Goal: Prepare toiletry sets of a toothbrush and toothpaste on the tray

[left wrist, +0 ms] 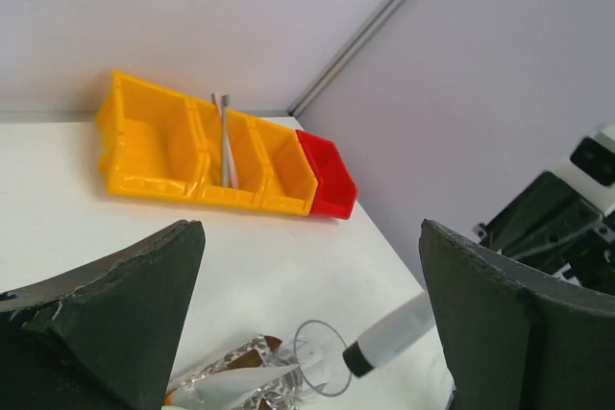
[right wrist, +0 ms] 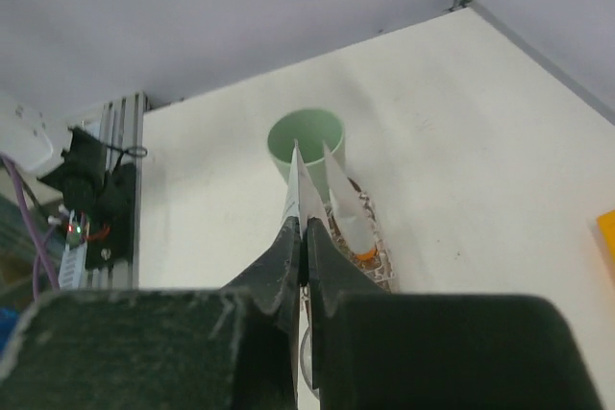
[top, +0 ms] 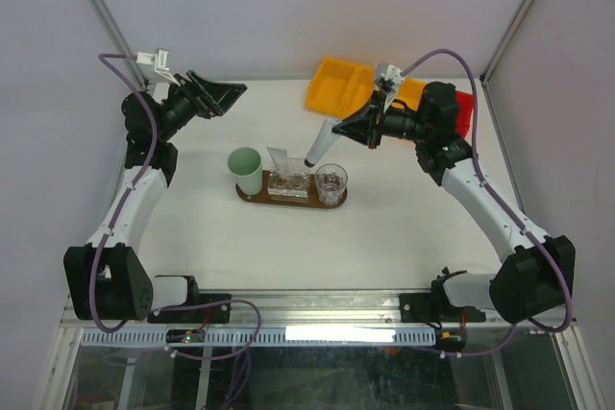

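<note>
The dark-brown oval tray (top: pixel 292 201) holds a mint-green cup (top: pixel 246 168), a cut glass (top: pixel 288 183) with a white tube standing in it, and a clear glass (top: pixel 331 182). My right gripper (top: pixel 348 129) is shut on a white tube with a black cap (top: pixel 321 145), held tilted, cap down, above and just behind the clear glass. In the right wrist view the fingers pinch the tube (right wrist: pixel 300 184). In the left wrist view the tube (left wrist: pixel 399 331) hangs over the glass (left wrist: pixel 322 357). My left gripper (top: pixel 216 95) is open and empty, raised at the back left. Grey toothbrushes (left wrist: pixel 224 141) stand in the yellow bin.
A yellow divided bin (top: pixel 348 85) and a small red bin (top: pixel 463 110) sit at the back right, also in the left wrist view (left wrist: pixel 207 151). The second tube (right wrist: pixel 348 210) has an orange cap. Frame posts rise at both back corners.
</note>
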Robot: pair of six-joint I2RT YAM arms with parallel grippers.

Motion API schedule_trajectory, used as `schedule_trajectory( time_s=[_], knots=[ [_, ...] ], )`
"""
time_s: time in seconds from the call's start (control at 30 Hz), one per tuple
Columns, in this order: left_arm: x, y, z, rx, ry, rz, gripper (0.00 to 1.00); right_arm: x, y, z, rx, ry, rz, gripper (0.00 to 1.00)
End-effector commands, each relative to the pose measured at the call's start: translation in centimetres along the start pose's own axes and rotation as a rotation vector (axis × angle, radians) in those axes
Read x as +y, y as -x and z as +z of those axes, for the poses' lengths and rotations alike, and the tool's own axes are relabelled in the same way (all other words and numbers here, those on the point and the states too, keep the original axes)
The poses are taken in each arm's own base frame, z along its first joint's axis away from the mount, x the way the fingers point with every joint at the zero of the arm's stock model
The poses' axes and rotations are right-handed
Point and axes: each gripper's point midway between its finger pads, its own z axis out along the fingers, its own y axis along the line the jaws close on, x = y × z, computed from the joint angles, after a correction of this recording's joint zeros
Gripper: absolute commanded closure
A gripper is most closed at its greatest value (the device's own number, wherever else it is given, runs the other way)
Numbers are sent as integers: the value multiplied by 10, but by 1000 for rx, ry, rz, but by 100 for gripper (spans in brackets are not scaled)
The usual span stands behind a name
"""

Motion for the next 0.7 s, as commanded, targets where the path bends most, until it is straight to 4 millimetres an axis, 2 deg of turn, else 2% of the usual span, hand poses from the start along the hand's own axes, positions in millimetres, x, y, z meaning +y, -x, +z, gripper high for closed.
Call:
schedule_trajectory(
  time_s=[0.0,0.13,0.4,0.67],
  knots=[
    [-12,30,-6,-66,-16,89,1,14,5,12,46,67,-260,100],
    [-6,33,-7,-72,-2,92,1,17,-4,33,123,106,-289,100],
    [1,36,-10,-78,15,89,1,23,-24,65,212,109,-479,100],
    [3,35,-10,-75,14,81,1,22,-34,81,251,146,-533,100]
  ],
)
